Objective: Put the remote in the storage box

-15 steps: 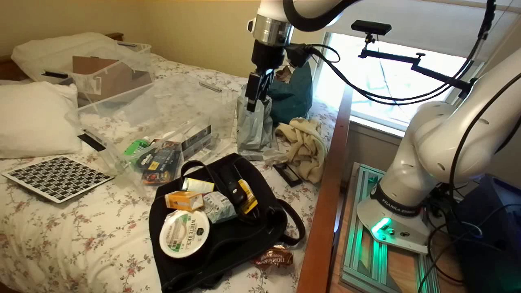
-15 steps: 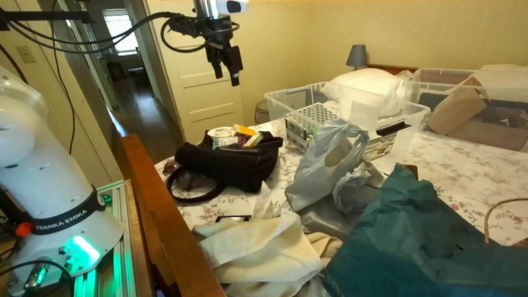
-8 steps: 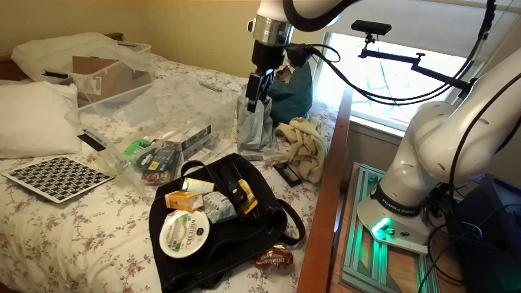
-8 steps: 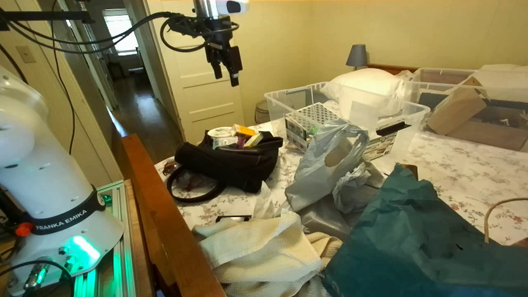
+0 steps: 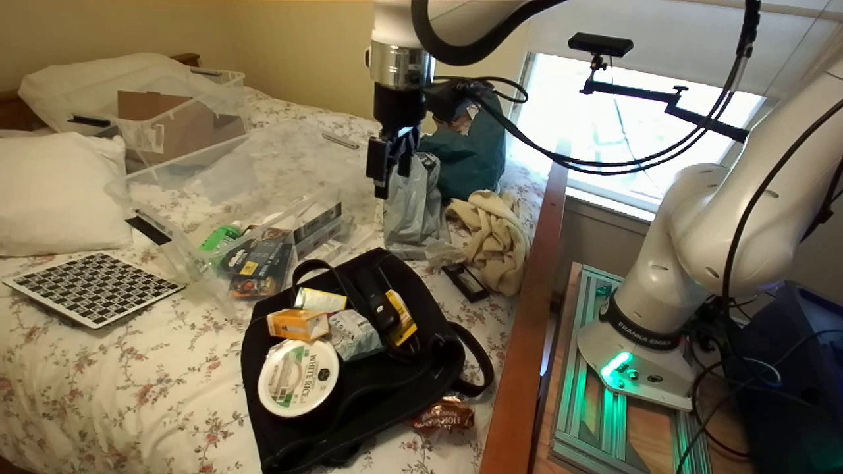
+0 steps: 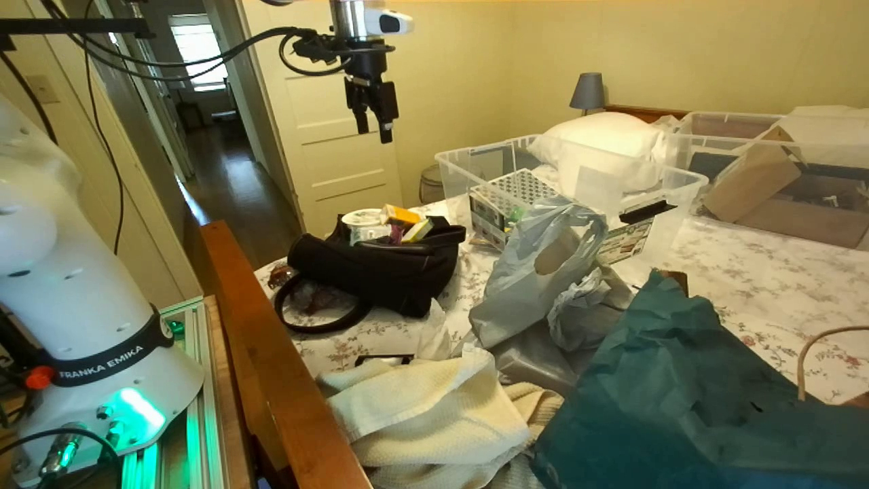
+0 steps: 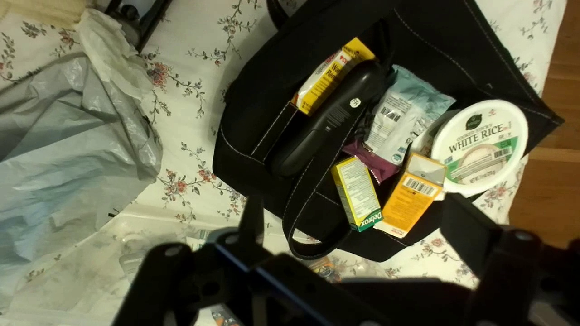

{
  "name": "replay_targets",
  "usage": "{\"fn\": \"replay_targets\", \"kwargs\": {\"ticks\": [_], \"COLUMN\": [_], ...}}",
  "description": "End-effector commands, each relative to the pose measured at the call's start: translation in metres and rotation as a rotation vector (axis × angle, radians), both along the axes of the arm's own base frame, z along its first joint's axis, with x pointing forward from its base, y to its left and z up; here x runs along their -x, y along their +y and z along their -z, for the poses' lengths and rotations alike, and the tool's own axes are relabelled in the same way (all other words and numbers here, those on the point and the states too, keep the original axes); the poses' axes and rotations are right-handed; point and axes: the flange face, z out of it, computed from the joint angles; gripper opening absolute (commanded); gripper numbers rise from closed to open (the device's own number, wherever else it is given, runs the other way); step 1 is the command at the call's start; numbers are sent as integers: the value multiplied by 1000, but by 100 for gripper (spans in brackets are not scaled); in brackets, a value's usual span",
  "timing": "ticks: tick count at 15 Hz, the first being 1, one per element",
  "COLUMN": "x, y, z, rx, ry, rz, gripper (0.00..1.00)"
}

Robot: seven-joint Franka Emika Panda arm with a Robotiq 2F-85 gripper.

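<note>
The remote (image 5: 377, 299) is a black elongated bar lying on the black bag (image 5: 388, 382). In the wrist view the remote (image 7: 328, 120) lies slanted beside a yellow packet (image 7: 333, 79), with a bag strap close by. It is hidden in an exterior view by the bag's side. The storage box (image 5: 156, 139), translucent with brown cardboard inside, stands at the far end of the bed. It also shows in an exterior view (image 6: 719, 140). My gripper (image 5: 392, 181) is open and empty, high above the bed; its fingers (image 7: 358, 222) are wide apart in the wrist view.
A nearer translucent bin (image 6: 475, 159) with several packages stands between bag and storage box. A rice bowl (image 5: 298, 378) and orange box (image 5: 298, 324) lie on the bag. A grey plastic bag (image 5: 411, 204), teal bag (image 6: 679, 380), cream blanket (image 6: 434, 407) and wooden bed rail (image 5: 527, 342) surround it.
In the last half second my gripper has moved left and slightly down in an exterior view, away from the window side. It stays open. The objects on the bed have not moved.
</note>
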Motion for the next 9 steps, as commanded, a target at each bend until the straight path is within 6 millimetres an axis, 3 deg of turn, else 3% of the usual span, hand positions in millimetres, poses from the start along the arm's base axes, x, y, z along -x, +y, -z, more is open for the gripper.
{"fn": "replay_targets", "kwargs": {"ticks": [1, 4, 7, 8, 9], "x": [-28, -41, -49, -38, -39], "y": [12, 12, 15, 11, 11], "z": [17, 39, 54, 51, 55], "rx": [60, 100, 79, 82, 83], "ry": [30, 52, 70, 73, 79], "rz": [128, 226, 208, 209, 209], "gripper": [100, 100, 100, 100, 100]}}
